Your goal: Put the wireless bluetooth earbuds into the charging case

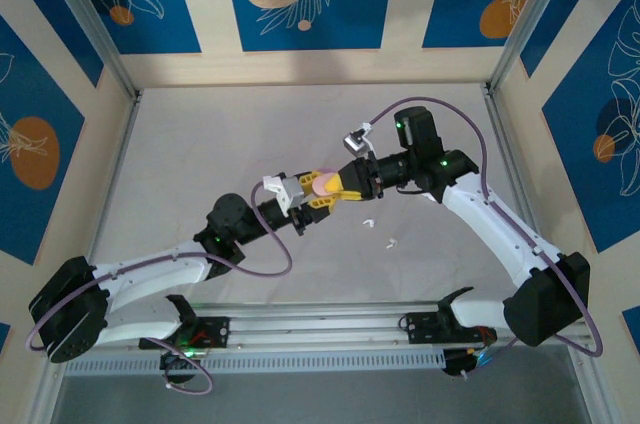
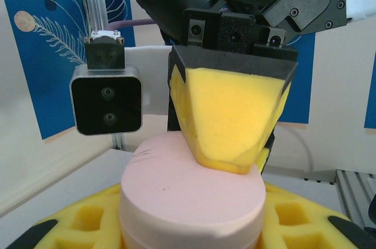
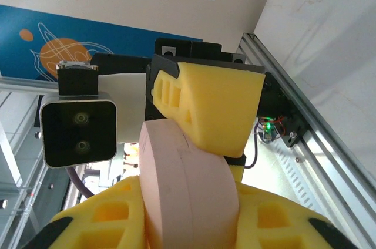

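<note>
Blue-and-cream patterned walls box in a pale grey counter, and both arms meet above its middle. The peach-pink charging case hangs in the air between them. The left fingers are opening around its lower half, and the right fingers are closed around it from the opposite side, foam pads pressing on either face. A seam runs around the case and no gap shows, so its lid looks shut. Two small white earbuds lie loose on the counter, just near and right of the meeting fingers, one a little nearer than the other. Judging by this, nothing is inserted yet: opening the case, lifting each earbud and seating it all remain.
</note>
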Motion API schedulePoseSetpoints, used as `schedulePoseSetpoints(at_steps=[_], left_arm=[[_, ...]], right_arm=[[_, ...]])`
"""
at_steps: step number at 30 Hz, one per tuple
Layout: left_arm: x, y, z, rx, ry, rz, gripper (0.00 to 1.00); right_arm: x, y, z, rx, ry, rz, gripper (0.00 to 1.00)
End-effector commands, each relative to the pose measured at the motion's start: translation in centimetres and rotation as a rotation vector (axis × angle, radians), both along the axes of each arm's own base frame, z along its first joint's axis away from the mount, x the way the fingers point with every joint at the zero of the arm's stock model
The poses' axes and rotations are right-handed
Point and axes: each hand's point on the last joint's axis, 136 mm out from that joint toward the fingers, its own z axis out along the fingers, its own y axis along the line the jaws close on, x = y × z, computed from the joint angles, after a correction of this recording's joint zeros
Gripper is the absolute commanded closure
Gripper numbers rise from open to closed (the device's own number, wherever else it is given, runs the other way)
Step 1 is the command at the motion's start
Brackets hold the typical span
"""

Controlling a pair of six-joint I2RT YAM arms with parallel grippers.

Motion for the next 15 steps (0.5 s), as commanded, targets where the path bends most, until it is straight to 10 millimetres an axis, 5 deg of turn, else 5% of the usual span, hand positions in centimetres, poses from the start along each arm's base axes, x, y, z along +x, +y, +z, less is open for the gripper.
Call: schedulePoseSetpoints(at_steps=[1, 15], left_arm=[[0.1, 0.0, 0.8, 0.014, -0.015, 0.003, 0.61], [1.3, 1.4, -1.4, 0.095, 0.002, 0.116, 0.35]], right_arm=[[0.4, -0.6, 0.0, -0.006, -0.019, -0.045, 0.82], [4.7, -2.0, -2.9, -0.077, 0.001, -0.260, 0.85]])
